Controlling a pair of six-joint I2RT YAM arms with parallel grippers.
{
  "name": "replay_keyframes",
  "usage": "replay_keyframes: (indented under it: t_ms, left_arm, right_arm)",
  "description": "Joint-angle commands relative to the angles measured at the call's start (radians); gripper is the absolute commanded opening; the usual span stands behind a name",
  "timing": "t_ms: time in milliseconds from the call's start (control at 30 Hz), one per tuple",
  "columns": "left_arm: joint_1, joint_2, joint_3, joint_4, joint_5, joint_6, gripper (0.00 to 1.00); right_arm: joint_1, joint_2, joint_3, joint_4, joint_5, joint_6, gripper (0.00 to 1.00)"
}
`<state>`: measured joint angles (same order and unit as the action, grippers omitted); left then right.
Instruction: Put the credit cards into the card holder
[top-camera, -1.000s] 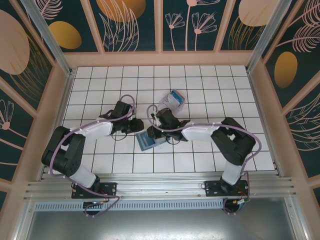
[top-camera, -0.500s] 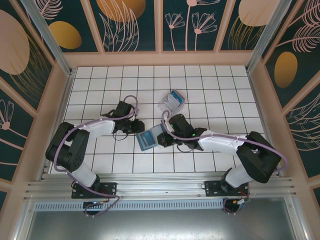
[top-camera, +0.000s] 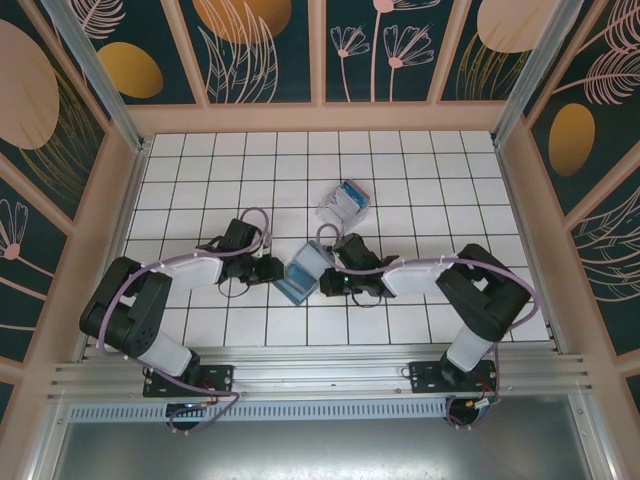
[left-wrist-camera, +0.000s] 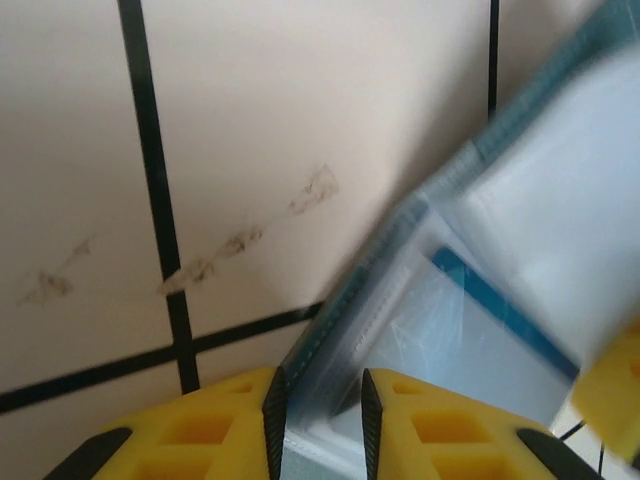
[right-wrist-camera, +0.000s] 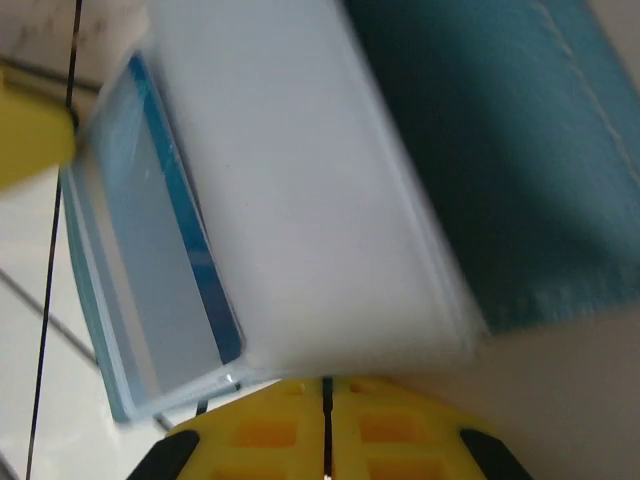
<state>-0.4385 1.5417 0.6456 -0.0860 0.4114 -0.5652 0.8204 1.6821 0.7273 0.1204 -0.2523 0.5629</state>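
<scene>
The card holder (right-wrist-camera: 500, 150) is blurred and cropped

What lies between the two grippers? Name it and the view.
The card holder, folded open, spans the stretch between the left gripper and the right gripper, seen in the top external view.

We find open tiles (top-camera: 200, 170) everywhere but mid-table. There left gripper (top-camera: 274, 268), holder (top-camera: 303, 272) and right gripper (top-camera: 326, 281) crowd together, tray (top-camera: 344, 201) just beyond.

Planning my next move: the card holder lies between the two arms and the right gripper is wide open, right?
No. The card holder lies as you say, but the right gripper is shut, not open; the right wrist view shows its fingers pressed together.
</scene>
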Motion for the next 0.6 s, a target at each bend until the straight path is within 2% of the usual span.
replay_keyframes:
  t_ms: [0, 133, 267, 367, 567]
  left_arm:
    - [-0.007, -0.021, -0.065, 0.076, 0.095, -0.064, 0.30]
    - [-0.042, -0.018, -0.094, 0.088, 0.088, -0.088, 0.30]
    - [-0.101, -0.004, -0.101, 0.144, 0.095, -0.137, 0.31]
    - [-0.137, 0.007, -0.093, 0.190, 0.089, -0.180, 0.31]
    - [-0.174, 0.015, -0.065, 0.248, 0.087, -0.232, 0.30]
  right_arm:
    - [-0.058, 0.075, 0.106, 0.041, 0.025, -0.034, 0.10]
    - [-0.093, 0.170, 0.221, 0.020, -0.017, -0.123, 0.10]
    - [-0.101, 0.270, 0.334, 0.007, -0.122, -0.194, 0.11]
    - [-0.097, 0.353, 0.437, -0.051, -0.208, -0.244, 0.11]
    - [-0.096, 0.433, 0.560, -0.187, -0.265, -0.375, 0.13]
